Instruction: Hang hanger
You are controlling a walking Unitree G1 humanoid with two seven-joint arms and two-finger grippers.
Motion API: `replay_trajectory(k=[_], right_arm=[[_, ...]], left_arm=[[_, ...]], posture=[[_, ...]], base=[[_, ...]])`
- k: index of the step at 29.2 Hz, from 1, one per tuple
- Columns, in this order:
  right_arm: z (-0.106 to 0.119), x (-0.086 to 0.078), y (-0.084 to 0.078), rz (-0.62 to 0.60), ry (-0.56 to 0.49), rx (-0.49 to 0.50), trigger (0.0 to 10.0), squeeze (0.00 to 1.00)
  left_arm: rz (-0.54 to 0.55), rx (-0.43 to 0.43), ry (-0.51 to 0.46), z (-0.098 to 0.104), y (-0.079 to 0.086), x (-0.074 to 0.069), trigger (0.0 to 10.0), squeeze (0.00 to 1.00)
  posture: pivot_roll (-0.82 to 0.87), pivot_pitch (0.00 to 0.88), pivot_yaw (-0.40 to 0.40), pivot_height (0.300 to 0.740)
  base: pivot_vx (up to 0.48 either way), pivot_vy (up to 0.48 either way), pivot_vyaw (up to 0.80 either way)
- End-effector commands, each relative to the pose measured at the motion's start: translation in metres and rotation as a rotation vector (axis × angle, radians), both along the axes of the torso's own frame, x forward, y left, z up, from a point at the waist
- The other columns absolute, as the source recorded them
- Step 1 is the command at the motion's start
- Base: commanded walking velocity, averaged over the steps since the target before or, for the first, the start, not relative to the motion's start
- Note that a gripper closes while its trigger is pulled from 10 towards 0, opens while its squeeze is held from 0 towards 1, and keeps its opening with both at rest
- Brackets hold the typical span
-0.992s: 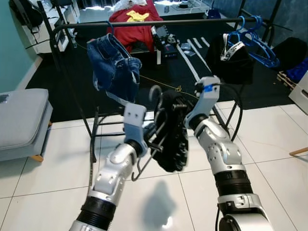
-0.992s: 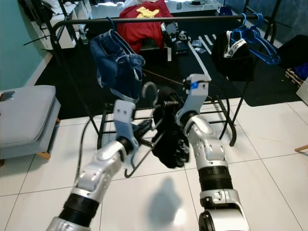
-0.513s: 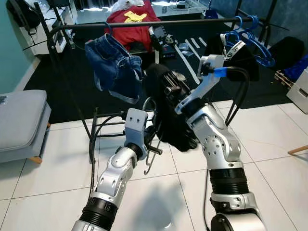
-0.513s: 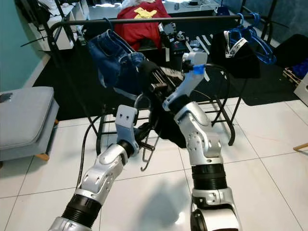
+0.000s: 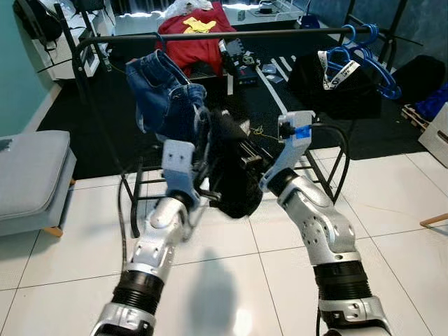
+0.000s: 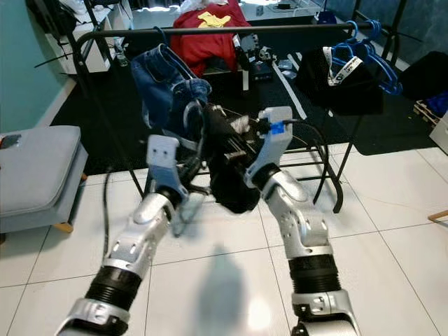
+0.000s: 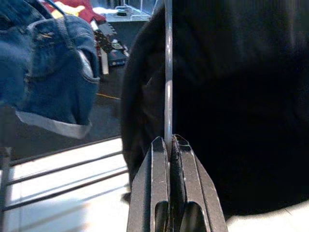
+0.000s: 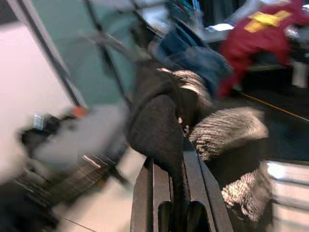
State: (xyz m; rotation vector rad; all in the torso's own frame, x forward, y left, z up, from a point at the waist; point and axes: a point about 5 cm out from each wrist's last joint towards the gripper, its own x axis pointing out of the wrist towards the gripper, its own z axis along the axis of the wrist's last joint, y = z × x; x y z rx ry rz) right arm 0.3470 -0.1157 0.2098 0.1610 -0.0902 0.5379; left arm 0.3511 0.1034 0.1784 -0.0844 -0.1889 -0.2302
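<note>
Holding a dark wire hanger (image 7: 167, 72) with a black garment (image 5: 234, 178) draped on it, both grippers sit mid-frame in the eye views, below the rack's top rail (image 5: 231, 33). Left gripper (image 7: 170, 147) has its fingers pressed together on the hanger's thin wire, clear in the left wrist view. Right gripper (image 8: 171, 159) is pinching a fold of the black garment, fingers close together around the cloth.

Step in hand, as I judge it: lift the hanger and hook it over the rail. To do it well, raise both arms together so the garment doesn't slide off, aim for the open stretch of rail between the blue jean shorts (image 5: 164, 94) at upper left and the blue hangers (image 5: 367, 59) at upper right, and bring the hook over the bar from above before letting go. Hook end is hidden behind cloth here, so its orientation can't be told. Right wrist view is blurred.

Containers: none visible to report; a grey cushioned seat (image 5: 31, 175) sits at left edge, a red garment (image 5: 196, 35) beyond the rack.
</note>
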Motion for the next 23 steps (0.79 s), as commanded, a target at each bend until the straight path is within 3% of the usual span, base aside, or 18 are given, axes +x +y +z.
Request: replay_trajectory(k=[1,3,7,9,10,11,12,13,14,18,19,20,21,23], right_arm=[[-0.020,-0.001,-0.003,-0.029,0.062,-0.041,10.0,0.00],[-0.045,0.001,-0.024,-0.118,0.133,-0.101,10.0,0.00],[-0.051,0.000,-0.030,-0.132,0.158,-0.098,10.0,0.00],[-0.043,0.000,-0.026,-0.093,0.134,-0.068,10.0,0.00],[-0.023,0.004,-0.024,-0.104,0.024,-0.027,10.0,0.00],[-0.023,0.004,-0.024,-0.104,0.024,-0.027,10.0,0.00],[0.001,0.006,-0.022,-0.124,-0.105,0.017,10.0,0.00],[0.001,0.006,-0.022,-0.124,-0.105,0.017,10.0,0.00],[0.017,0.006,-0.022,-0.145,-0.191,0.038,10.0,0.00],[0.021,0.005,-0.022,-0.158,-0.220,0.031,10.0,0.00],[-0.011,0.003,-0.015,-0.082,-0.070,-0.091,10.0,0.00],[-0.011,0.003,-0.015,-0.082,-0.070,-0.091,10.0,0.00],[-0.084,-0.019,-0.004,0.101,0.255,-0.264,10.0,0.00],[-0.084,-0.019,-0.004,0.101,0.255,-0.264,10.0,0.00]], left_arm=[[0.050,-0.017,-0.087,0.018,0.014,0.003,0.0,0.00],[0.075,0.007,-0.136,0.031,0.029,0.003,0.0,0.00],[0.080,0.008,-0.147,0.035,0.035,0.003,0.0,0.00],[0.044,0.007,-0.130,0.030,0.029,0.002,0.0,0.00],[-0.006,0.007,-0.104,0.022,0.019,-0.001,0.0,0.00],[-0.006,0.007,-0.104,0.022,0.019,-0.001,0.0,0.00],[-0.053,0.008,-0.081,0.015,0.008,-0.005,0.0,0.00],[-0.053,0.008,-0.081,0.015,0.008,-0.005,0.0,0.00],[-0.086,0.004,-0.065,0.010,0.000,-0.008,0.0,0.00],[-0.099,-0.002,-0.065,0.009,-0.005,-0.009,0.0,0.00],[-0.081,-0.014,-0.089,0.015,-0.003,-0.006,0.0,0.00],[-0.081,-0.014,-0.089,0.015,-0.003,-0.006,0.0,0.00],[-0.067,-0.012,-0.107,0.021,0.002,-0.002,0.0,0.00],[-0.067,-0.012,-0.107,0.021,0.002,-0.002,0.0,0.00]], posture=[[0.01,0.084,0.059,0.740],[0.02,0.085,0.059,0.740],[0.02,0.086,0.060,0.740],[0.02,0.086,0.062,0.740],[0.02,0.088,0.064,0.740],[0.02,0.088,0.064,0.740],[0.01,0.088,0.065,0.740],[0.01,0.088,0.065,0.740],[0.01,0.087,0.062,0.740],[0.01,0.086,0.060,0.740],[0.01,0.085,0.056,0.740],[0.01,0.085,0.056,0.740],[0.01,0.082,0.054,0.740],[0.01,0.082,0.054,0.740]], base=[[0.000,0.000,0.00],[0.000,0.000,0.00],[0.000,0.000,0.00],[0.000,0.000,0.00],[0.000,0.000,0.00],[0.000,0.000,0.00],[0.000,0.000,0.00],[0.000,0.000,0.00],[0.000,0.000,0.00],[0.000,0.000,0.00],[0.000,0.000,0.00],[0.000,0.000,0.00],[0.000,0.000,0.00],[0.000,0.000,0.00]])
